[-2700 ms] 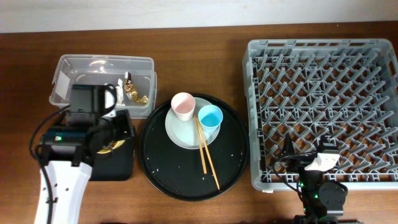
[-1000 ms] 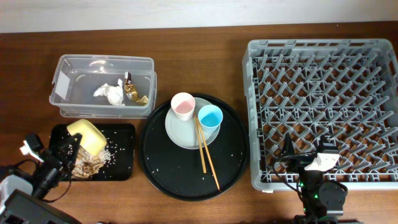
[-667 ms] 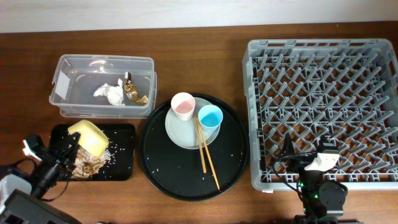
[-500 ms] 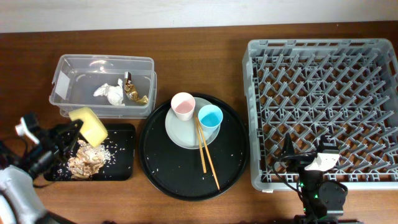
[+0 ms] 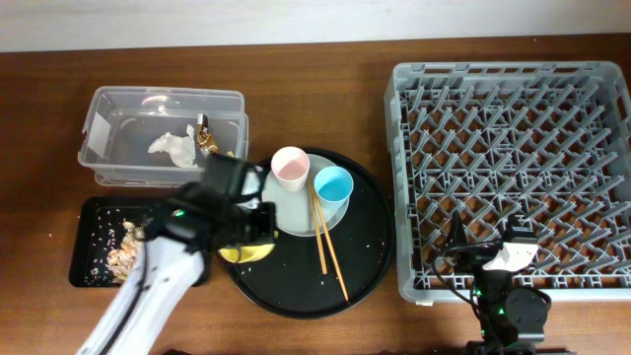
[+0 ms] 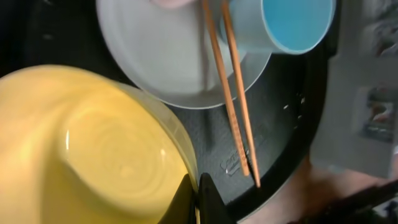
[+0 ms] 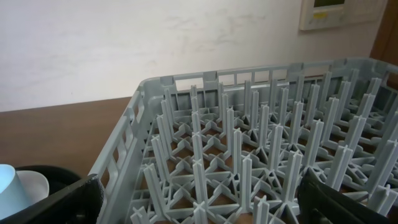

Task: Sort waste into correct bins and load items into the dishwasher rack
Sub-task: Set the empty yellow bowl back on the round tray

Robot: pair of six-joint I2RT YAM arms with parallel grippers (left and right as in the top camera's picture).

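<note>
My left gripper [image 5: 254,237] is shut on the rim of the yellow bowl [image 5: 241,254] and holds it over the left part of the large round black tray [image 5: 296,281]. In the left wrist view the fingertips [image 6: 204,198] pinch the bowl's [image 6: 93,143] edge, beside the grey-blue plate [image 6: 168,62], chopsticks [image 6: 233,106] and blue cup [image 6: 292,25]. From overhead, the pink cup [image 5: 290,168] and blue cup [image 5: 333,184] stand on the plate [image 5: 292,209], and the chopsticks [image 5: 328,242] lie across it. My right gripper [image 5: 490,258] is open and empty at the grey rack's [image 5: 513,89] front edge.
The clear tub [image 5: 118,108] at the back left holds the white tissue [image 5: 173,148] and the gold wrapper [image 5: 209,144]. The small black tray [image 5: 84,212] holds beige food scraps [image 5: 120,253]. The right wrist view shows the rack's pegs [image 7: 249,155] close ahead.
My left arm has swung right with the yellow bowl, from the small black tray to over the round black tray. Scraps now lie in the small tray. The right arm has not moved.
</note>
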